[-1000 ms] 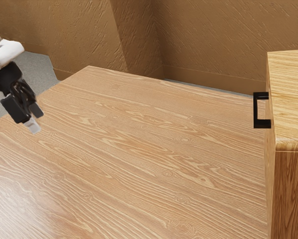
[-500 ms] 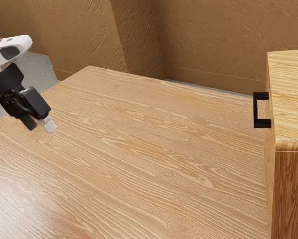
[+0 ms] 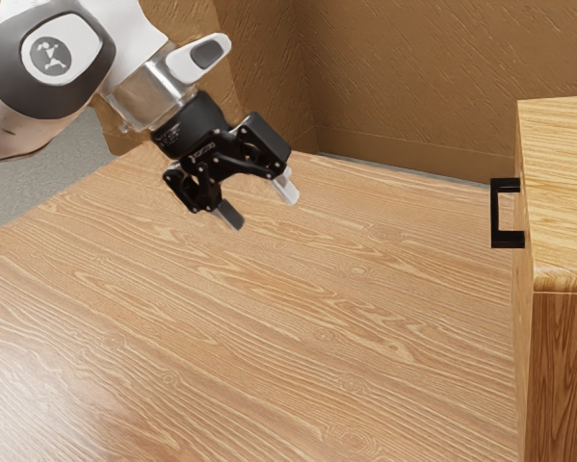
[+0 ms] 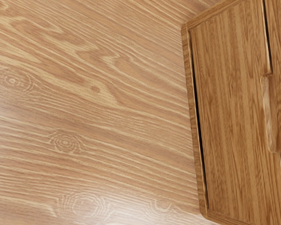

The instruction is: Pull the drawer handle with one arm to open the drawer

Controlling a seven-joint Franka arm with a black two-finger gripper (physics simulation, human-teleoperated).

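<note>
My pincer [image 3: 260, 204] hangs spread above the counter [image 3: 269, 327], well apart from the black drawer handle [image 3: 505, 213].

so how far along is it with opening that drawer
Early stage. Done: nothing yet; the black handle on the cabinet is untouched. In hand: the claw hovers open above the table, far to the exterior view's left of the handle. Left: reach the handle, close on it and pull.
</note>
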